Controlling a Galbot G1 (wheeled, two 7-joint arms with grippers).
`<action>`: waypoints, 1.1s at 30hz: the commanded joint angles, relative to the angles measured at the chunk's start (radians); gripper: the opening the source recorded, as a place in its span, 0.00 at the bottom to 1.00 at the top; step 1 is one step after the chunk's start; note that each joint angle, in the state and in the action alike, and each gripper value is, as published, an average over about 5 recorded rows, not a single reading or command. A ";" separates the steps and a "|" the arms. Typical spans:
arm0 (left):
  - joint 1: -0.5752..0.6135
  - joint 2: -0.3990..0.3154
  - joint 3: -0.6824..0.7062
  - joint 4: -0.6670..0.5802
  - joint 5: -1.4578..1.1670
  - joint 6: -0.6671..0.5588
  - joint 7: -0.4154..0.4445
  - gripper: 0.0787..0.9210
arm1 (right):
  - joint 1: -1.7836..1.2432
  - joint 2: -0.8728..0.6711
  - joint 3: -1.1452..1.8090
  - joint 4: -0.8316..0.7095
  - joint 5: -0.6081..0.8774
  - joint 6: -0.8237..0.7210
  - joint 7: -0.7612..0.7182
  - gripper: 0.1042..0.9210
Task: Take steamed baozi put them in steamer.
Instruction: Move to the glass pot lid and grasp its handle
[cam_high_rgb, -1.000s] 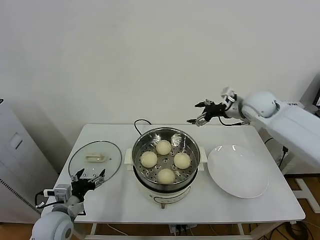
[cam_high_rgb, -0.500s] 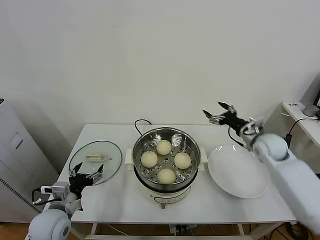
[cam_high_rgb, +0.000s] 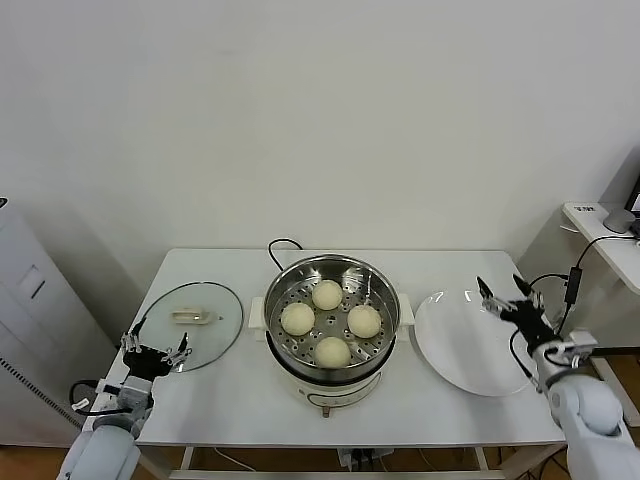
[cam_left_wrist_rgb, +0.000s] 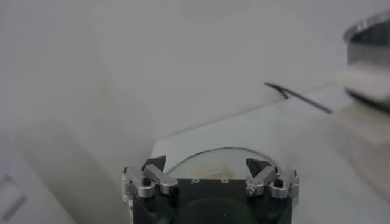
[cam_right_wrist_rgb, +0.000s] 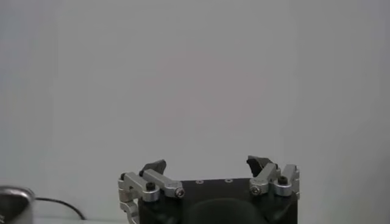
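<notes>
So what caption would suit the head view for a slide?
Four baozi sit in the steamer; open left gripper and right gripper flank it.

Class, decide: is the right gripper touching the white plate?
No. In the head view the right gripper overlaps the white plate's far-right rim, but it is well above the plate.
</notes>
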 joint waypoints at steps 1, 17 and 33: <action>-0.081 -0.041 -0.002 0.247 0.798 -0.299 -0.015 0.88 | -0.146 0.081 0.089 -0.004 -0.042 0.044 -0.027 0.88; -0.247 -0.121 -0.014 0.505 1.242 -0.393 -0.167 0.88 | -0.120 0.110 0.079 -0.038 -0.093 0.068 -0.063 0.88; -0.325 -0.132 -0.012 0.570 1.255 -0.358 -0.162 0.88 | -0.073 0.123 0.033 -0.070 -0.126 0.069 -0.072 0.88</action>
